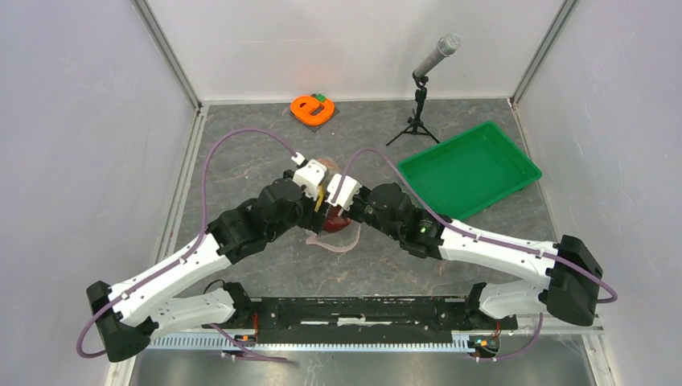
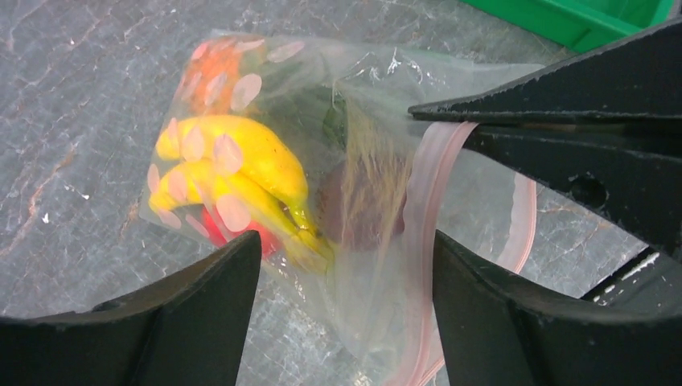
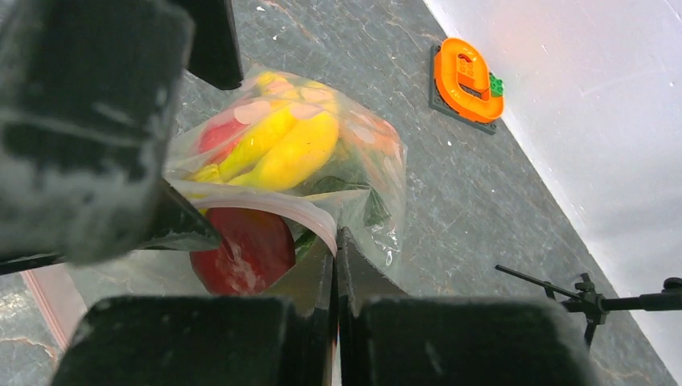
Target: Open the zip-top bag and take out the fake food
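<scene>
Zip-top bag (image 2: 306,88) lies at mid-surface between both arms, fake food (image 2: 241,169) inside. Right tool (image 3: 336,269) is clamped on the pink zip strip (image 2: 426,185). Left tool (image 2: 344,253) stands open, astride the bag mouth. Recommendation: close left tool on the opposite lip only, then part the lips slowly.

**Bag at Mid-Table, Food Inside**

The zip-top bag (image 1: 342,237) lies at the centre of the table (image 1: 378,269). The left gripper (image 2: 342,249) reaches it from 8 o'clock and the right gripper (image 3: 335,241) from 4 o'clock. From the bag, the "e"-shaped object (image 1: 312,109) sits at 12 o'clock, the microphone stand (image 1: 417,121) at 1 o'clock and the tray (image 1: 470,169) at 2 o'clock. Inside the bag, in the left wrist view, the banana bunch (image 2: 241,161) lies over the apple (image 2: 233,235). The pineapple (image 2: 217,68) is at the bunch's 12 o'clock and the rounded fruit (image 2: 362,205) at its 3 o'clock.
</scene>
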